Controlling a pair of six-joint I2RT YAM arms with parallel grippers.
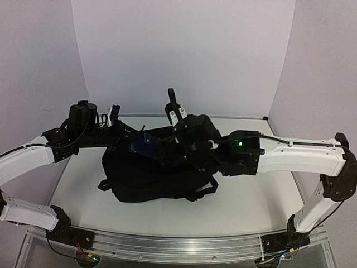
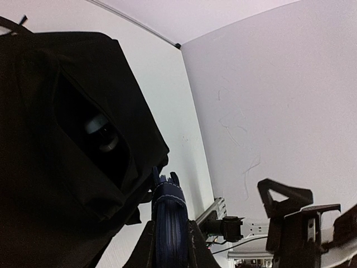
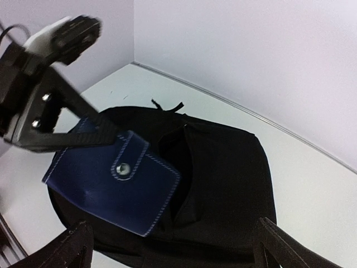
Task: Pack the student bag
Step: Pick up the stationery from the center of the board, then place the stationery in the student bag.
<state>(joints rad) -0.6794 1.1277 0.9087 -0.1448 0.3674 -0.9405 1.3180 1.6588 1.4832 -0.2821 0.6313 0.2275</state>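
top view, bag: student bag (image 1: pixel 162 178) lies mid-table (image 1: pixel 256 204); black soft fabric, slumped, straps splayed.
top view, progress: blue wallet (image 1: pixel 143 147) is held over the bag, not yet inside; no other loose items are left on the table.
left wrist, grip: left gripper (image 2: pixel 170 237) is clamped on the wallet, seen edge-on, with a pale stitched rim.
right wrist, pincer: right gripper (image 3: pixel 174 223) is spread wide and empty above the bag.
right wrist, wallet: flat, smooth, leather-like, with a round snap (image 3: pixel 121 167) on the flap; a dark bag opening sits just beside it.

This is a robotics lab test cell. Two white-and-black robot arms, left (image 1: pixel 25 159) and right (image 1: pixel 301 159), are bolted to an aluminium rail (image 1: pixel 178 247) along the bottom of the overhead frame. Exposed cables (image 1: pixel 290 143) and a green status light (image 1: pixel 240 142) show on them. Plain white panels (image 1: pixel 184 56) box in the white tabletop (image 1: pixel 251 206) at the back and on both sides.
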